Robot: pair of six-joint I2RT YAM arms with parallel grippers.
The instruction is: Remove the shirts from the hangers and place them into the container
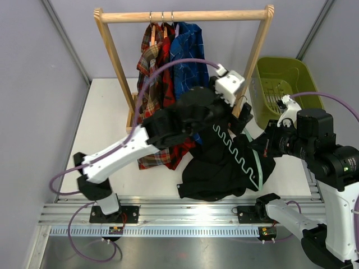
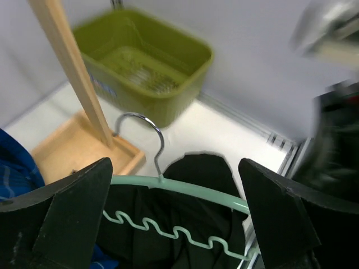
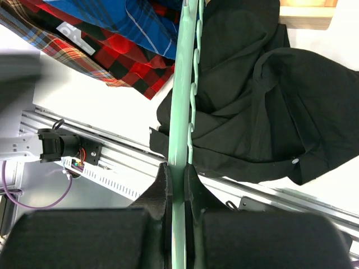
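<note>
The black shirt lies crumpled on the table, already off its pale green hanger. My right gripper is shut on one arm of that hanger, with the shirt spread beyond it. My left gripper stands wide open just above the hanger's bar, its metal hook pointing away; the fingers touch nothing. In the top view the left gripper hovers over the shirt, and the right gripper is beside it. The olive-green container stands at the back right and holds no shirts.
Brown-tan plaid, red-black plaid and blue checked shirts hang from the wooden rail. The rack's right post and flat base stand between the black shirt and the container. A metal rail runs along the near edge.
</note>
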